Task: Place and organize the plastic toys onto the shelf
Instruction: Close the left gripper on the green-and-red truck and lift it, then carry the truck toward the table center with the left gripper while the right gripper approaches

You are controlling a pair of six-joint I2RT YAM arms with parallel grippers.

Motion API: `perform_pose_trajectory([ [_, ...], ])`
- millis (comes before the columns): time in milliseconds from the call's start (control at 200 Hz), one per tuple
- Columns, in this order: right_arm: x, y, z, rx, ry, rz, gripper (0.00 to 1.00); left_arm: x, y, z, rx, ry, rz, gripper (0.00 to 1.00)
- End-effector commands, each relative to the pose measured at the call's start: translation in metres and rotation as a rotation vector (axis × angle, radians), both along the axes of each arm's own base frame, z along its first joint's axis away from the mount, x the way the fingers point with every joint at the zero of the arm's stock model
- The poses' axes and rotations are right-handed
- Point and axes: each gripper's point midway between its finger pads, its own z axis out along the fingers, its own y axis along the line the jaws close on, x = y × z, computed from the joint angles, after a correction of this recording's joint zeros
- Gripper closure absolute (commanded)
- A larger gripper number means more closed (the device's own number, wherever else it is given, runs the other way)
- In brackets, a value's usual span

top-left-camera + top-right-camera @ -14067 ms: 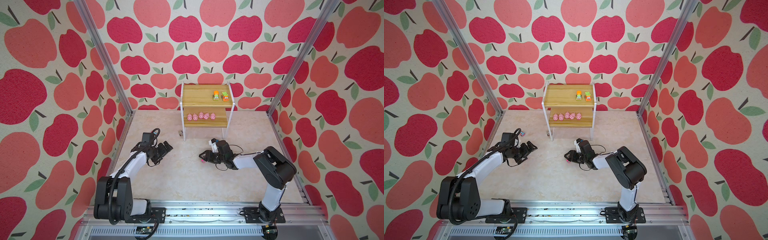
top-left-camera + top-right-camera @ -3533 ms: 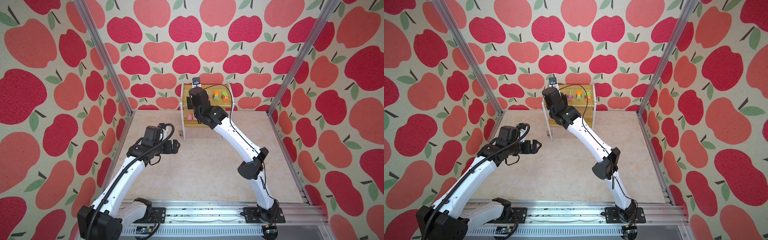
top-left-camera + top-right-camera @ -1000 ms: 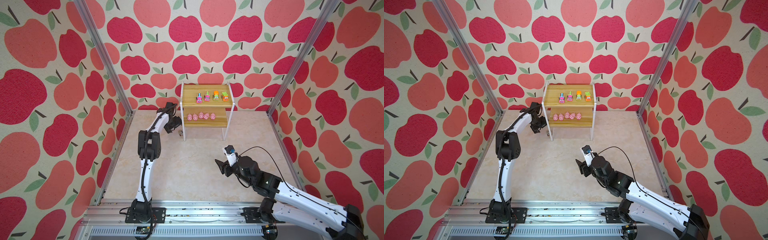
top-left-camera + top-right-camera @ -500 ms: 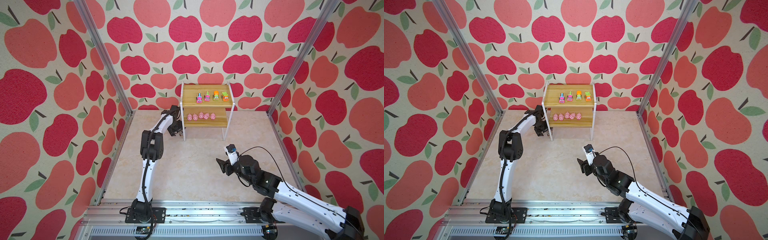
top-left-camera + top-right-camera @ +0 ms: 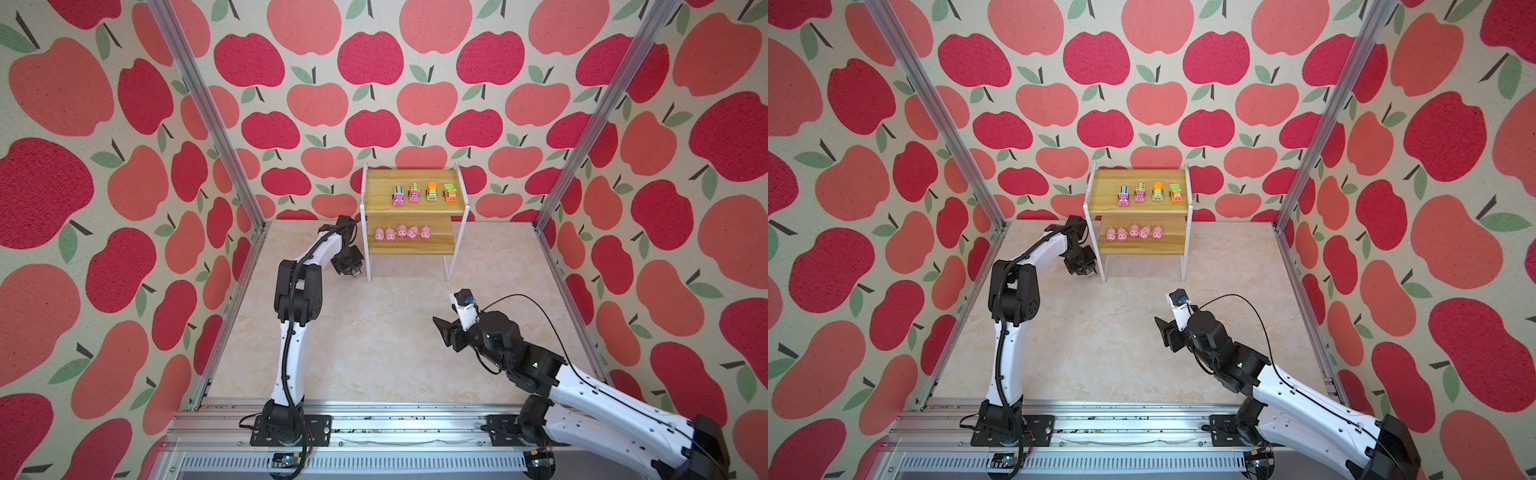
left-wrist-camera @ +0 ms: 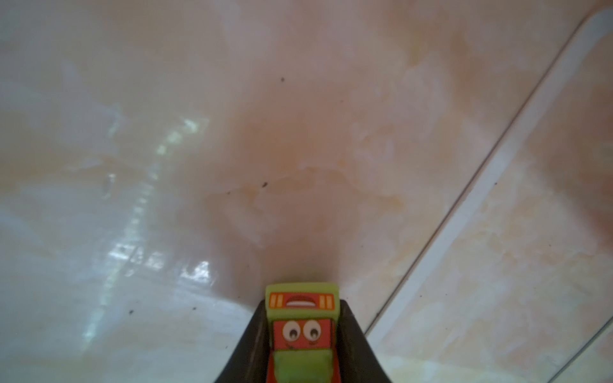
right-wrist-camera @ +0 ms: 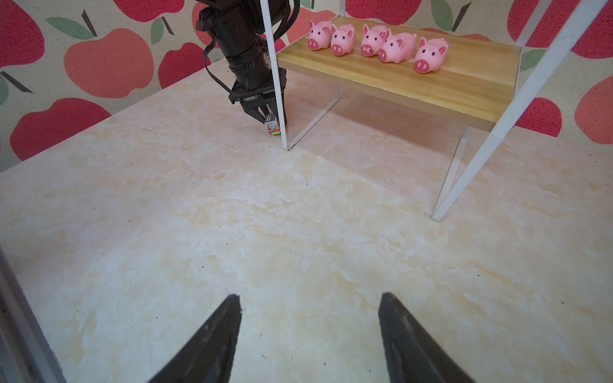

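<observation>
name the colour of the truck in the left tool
Truck: green and red, best in the left wrist view.

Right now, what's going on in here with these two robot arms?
The left gripper is down by the front leg of the shelf, jaws closed around a small green and red truck low over the table. Four trucks line the top board and five pink pigs the lower one. The right gripper hangs open and empty.

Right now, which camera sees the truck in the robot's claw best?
Left wrist view: the truck is close up, face showing, held in the left gripper. The right wrist view shows it tiny beside the shelf leg; the top views hardly show it.
</observation>
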Motion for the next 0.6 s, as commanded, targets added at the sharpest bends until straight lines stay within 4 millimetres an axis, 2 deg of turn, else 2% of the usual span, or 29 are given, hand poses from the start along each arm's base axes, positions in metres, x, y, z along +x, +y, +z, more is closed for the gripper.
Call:
perform_pose_trajectory([
  [0, 0.003, -0.002, 0.005, 0.007, -0.018, -0.007, 0.31, -0.02, 0.03, 0.012, 0.063, 0.032, 0.008, 0.8],
  [145, 0.005, -0.003, 0.011, 0.004, -0.029, -0.007, 0.31, -0.06, 0.059, 0.026, 0.078, 0.037, -0.001, 0.8],
  [230, 0.008, -0.004, 0.016, 0.004, -0.036, -0.011, 0.31, -0.093, 0.076, 0.033, 0.075, 0.05, 0.005, 0.8],
  [305, 0.013, -0.007, 0.019, 0.001, -0.031, -0.033, 0.31, -0.127, 0.08, 0.039, 0.079, 0.061, -0.014, 0.8],
  [430, 0.022, -0.016, 0.023, 0.023, 0.004, -0.09, 0.32, -0.182, 0.063, 0.047, 0.069, 0.052, -0.096, 0.81],
  [520, 0.03, -0.028, 0.029, 0.048, 0.037, -0.141, 0.32, -0.219, 0.039, 0.048, 0.088, 0.05, -0.197, 0.81],
  [595, 0.036, -0.045, 0.036, 0.056, 0.054, -0.205, 0.32, -0.242, 0.011, 0.054, 0.113, 0.007, -0.316, 0.81],
])
